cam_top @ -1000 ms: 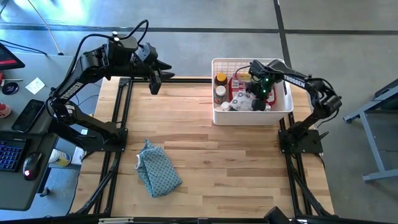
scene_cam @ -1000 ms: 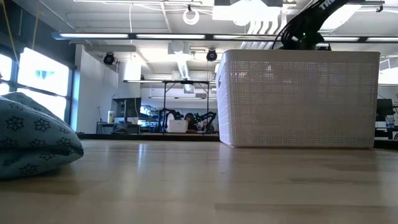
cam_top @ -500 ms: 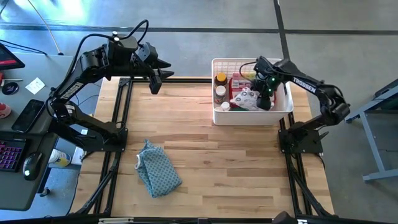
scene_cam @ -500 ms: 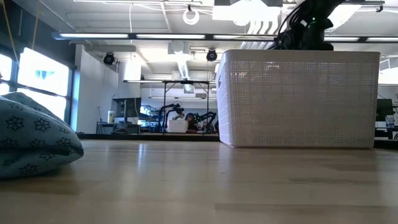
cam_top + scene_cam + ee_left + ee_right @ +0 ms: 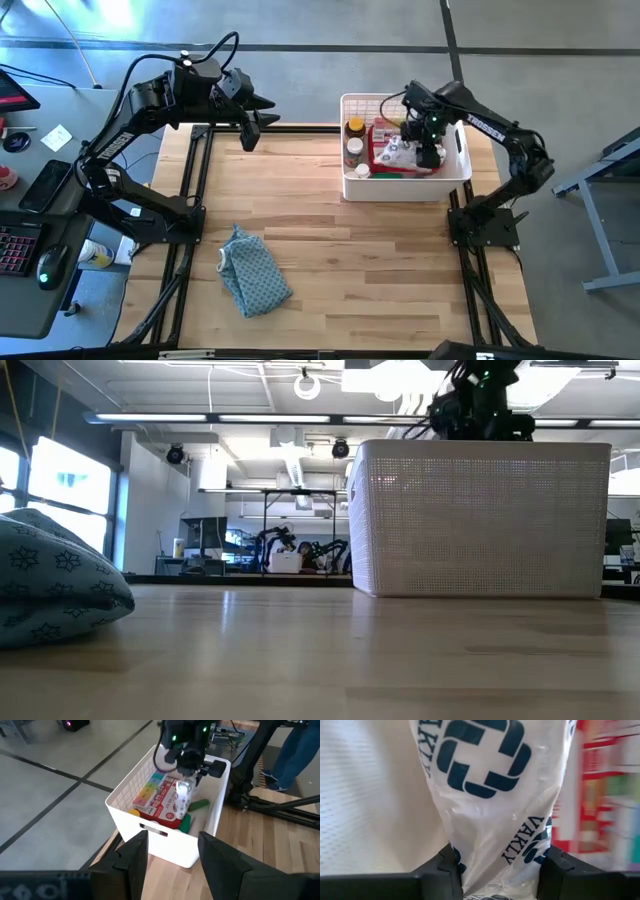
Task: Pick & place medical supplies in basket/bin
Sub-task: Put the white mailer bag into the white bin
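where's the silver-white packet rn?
Pinched in the right hand, the silver-white packet hangs over the white bin above the red case.

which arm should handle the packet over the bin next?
Right. The right gripper is shut on the silver-white packet, hanging over the white bin. The left gripper hovers open at the table's far edge, holding nothing.

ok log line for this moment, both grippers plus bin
right gripper: shut on white packet, above bin | left gripper: open, empty, far table edge | cloth: on table
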Motion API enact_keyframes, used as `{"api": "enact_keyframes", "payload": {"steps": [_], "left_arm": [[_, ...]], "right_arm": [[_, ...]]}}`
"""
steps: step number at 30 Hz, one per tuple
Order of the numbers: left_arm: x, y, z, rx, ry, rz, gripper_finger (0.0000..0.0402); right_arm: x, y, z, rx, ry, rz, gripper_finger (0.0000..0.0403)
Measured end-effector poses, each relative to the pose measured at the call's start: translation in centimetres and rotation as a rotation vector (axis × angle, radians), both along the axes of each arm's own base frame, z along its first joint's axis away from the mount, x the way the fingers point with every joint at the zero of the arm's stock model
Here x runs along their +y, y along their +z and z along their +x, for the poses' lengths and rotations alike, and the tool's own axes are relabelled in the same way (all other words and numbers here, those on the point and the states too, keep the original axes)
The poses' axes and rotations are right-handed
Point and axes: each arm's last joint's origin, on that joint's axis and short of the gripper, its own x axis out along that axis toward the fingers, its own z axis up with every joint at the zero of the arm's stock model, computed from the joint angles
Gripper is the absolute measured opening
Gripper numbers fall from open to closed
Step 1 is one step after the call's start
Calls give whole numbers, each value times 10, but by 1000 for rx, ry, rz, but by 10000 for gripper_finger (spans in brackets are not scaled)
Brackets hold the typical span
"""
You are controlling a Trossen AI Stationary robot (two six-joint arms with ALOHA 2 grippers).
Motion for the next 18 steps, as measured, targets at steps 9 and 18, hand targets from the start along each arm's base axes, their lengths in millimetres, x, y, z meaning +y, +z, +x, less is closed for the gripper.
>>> {"api": "enact_keyframes", "payload": {"steps": [9,18], "left_arm": [[-2,1,-4,-6,5,-9,204],[-2,1,-4,-2,4,-8,204]], "right_arm": [[-3,-35,19,176,35,213,152],[-13,-55,26,317,6,196,152]]}}
